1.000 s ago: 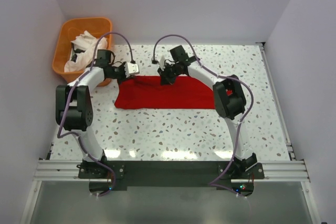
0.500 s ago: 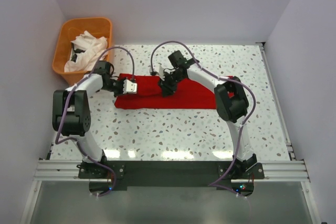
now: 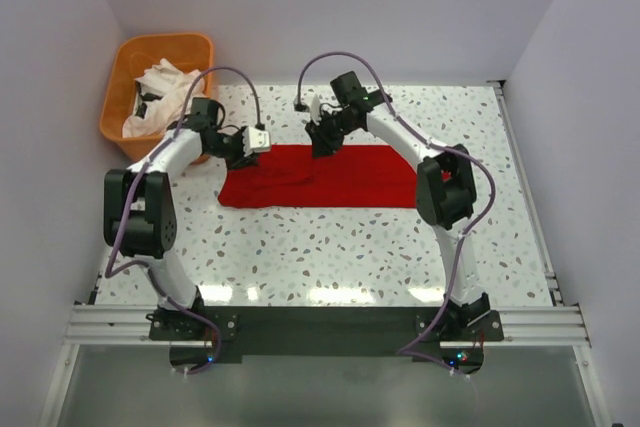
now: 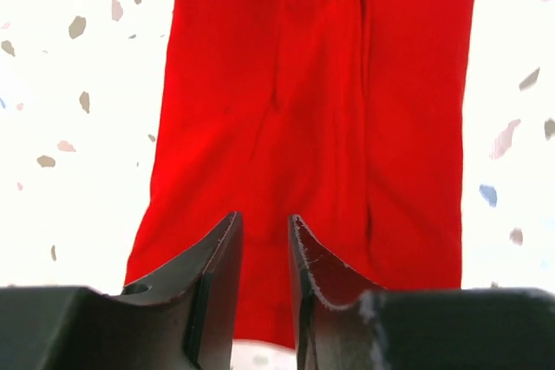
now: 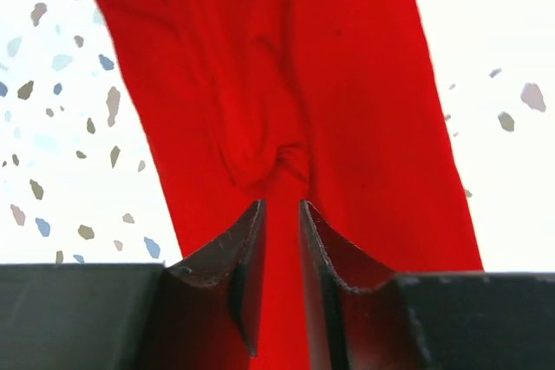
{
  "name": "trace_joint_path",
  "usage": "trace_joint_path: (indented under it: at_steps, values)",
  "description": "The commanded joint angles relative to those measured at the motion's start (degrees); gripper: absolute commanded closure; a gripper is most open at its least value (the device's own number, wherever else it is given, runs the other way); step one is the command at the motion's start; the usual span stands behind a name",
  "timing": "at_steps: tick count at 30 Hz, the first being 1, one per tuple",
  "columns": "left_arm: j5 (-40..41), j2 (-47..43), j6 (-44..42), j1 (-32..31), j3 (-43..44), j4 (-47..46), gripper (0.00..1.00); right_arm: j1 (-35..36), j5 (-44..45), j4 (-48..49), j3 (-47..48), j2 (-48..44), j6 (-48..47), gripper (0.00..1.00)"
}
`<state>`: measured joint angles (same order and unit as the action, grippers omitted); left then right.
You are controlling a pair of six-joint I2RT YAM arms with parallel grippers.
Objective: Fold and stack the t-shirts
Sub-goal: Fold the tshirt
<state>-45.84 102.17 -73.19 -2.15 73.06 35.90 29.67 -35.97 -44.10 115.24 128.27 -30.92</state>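
Red t-shirt (image 3: 330,177) | flat beneath left gripper (image 4: 264,218) | beneath right gripper (image 5: 282,205)

The left arm (image 3: 165,159) and right arm (image 3: 400,137) wore white shells between bulky black joint housings. A pale purple cable (image 3: 232,74) arched over each. A small white block (image 3: 260,139) sat at the left wrist. Black base plates (image 3: 185,327) were bolted to a silver slotted rail (image 3: 320,319) at 6 o'clock. The left fingers (image 4: 217,275) and right fingers (image 5: 244,257) were dark, tapered wedges with pale, scuffed edges.
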Motion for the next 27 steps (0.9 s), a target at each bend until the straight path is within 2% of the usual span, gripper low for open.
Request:
trace_joint_path:
  at_steps: [1,3,9,13,17,23,27]
  values:
    - [3.38,2.5,13.94,-4.52,2.09,-4.7,0.69,-1.19,3.35,-3.26,2.71,1.9,5.07,0.75]
    - [6.45,4.08,17.44,-6.1,2.35,-5.75,0.69,-2.86,5.63,-4.94,1.75,0.68,5.51,0.76]
    - [15.69,10.66,24.48,-10.06,4.8,-4.71,0.71,-8.83,12.4,-5.82,-9.66,-6.18,6.92,0.75]
    - [20.08,14.1,25.82,-11.03,5.43,-2.06,0.73,-13.05,17.85,-8.8,-12.05,-8.64,5.43,0.75]
    - [23.86,15.42,25.55,-11.38,3.67,-3.99,0.73,-17.61,24.95,-6.62,-16.62,-10.93,1.93,0.75]
    - [29.06,22.35,26.69,-11.47,11.92,-2.06,0.73,-21.14,31.12,-4.68,-18.82,-8.57,-1.95,0.75]
    - [30.37,27.81,27.57,-11.3,22.53,-0.75,0.73,-21.15,33.15,-4.95,-20.66,-7.07,-3.97,0.75]
